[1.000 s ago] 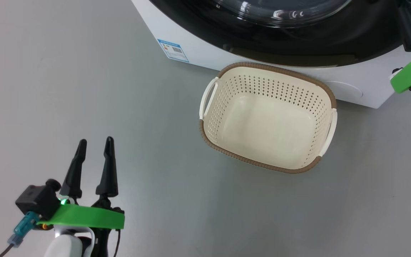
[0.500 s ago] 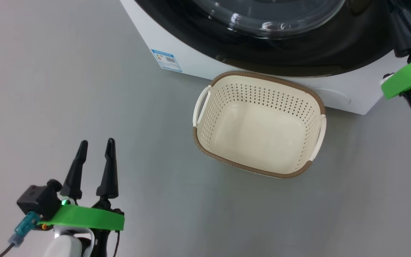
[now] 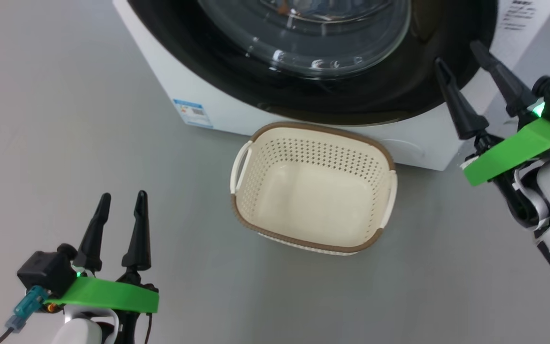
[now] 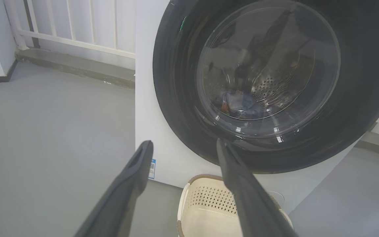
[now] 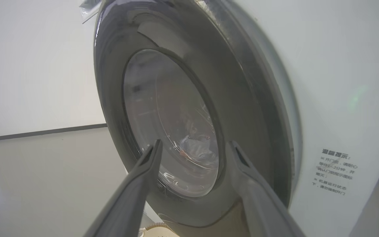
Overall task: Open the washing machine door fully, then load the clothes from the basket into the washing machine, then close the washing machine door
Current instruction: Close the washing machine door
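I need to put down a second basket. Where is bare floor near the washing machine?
Bare grey floor lies between the left gripper and the basket, and on the basket's near side. It is crowded where the basket stands close to the washing machine, and around the right gripper.

The basket point(image 3: 320, 130) stands on the floor point(image 3: 65, 119) just before the washing machine point(image 3: 160, 86), below the washing machine door point(image 3: 237, 62). The clothes point(image 4: 239, 103) lie in the drum point(image 4: 275, 85), behind that door.

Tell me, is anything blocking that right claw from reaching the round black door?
Nothing visible does. The open right gripper points at the door with only air between them; the basket sits lower, out of its path.
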You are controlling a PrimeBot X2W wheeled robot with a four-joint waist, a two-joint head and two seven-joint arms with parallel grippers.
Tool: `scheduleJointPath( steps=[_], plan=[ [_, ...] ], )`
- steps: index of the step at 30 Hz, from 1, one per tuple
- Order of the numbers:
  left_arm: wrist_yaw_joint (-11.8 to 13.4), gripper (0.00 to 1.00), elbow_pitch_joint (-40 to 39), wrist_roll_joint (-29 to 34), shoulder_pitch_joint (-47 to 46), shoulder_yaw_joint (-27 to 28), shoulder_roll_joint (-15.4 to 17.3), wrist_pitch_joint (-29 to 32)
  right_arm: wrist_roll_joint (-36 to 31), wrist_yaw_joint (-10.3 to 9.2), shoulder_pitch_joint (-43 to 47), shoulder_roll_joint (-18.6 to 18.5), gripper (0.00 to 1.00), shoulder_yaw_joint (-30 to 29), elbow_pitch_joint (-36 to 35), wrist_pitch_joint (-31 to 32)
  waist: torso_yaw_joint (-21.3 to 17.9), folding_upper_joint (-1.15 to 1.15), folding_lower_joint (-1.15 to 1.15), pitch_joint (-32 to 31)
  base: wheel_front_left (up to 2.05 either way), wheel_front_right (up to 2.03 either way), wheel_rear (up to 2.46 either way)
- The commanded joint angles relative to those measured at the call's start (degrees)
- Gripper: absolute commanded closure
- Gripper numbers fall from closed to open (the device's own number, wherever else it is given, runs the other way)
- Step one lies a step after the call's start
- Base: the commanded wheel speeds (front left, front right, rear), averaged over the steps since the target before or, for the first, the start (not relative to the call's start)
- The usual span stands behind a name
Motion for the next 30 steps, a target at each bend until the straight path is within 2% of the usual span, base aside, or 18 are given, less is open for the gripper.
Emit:
scheduleJointPath(
  steps=[1,15,30],
  plan=[
    [0.04,0.0,-0.98,0.23,0.04,1.95,1.9,-0.52,-0.79,-0.22,2.32,0.28,0.0,-0.64,-1.98,-0.28,-2.76,0.0,0.0,-2.45,0.0,0.0,0.0],
    [0.07,0.0,-0.42,0.28,2.09,2.25,3.24,-0.52,-4.01,-0.22,15.17,4.94,0.0,-9.02,-5.62,-0.28,-10.68,0.0,0.0,-9.15,0.0,0.0,0.0],
    [1.12,0.0,-1.2,-0.18,5.92,2.83,3.15,-0.52,-5.97,-0.22,25.21,7.01,0.0,-12.83,-8.17,-0.28,-15.89,0.0,0.0,-14.75,0.0,0.0,0.0]
  ],
)
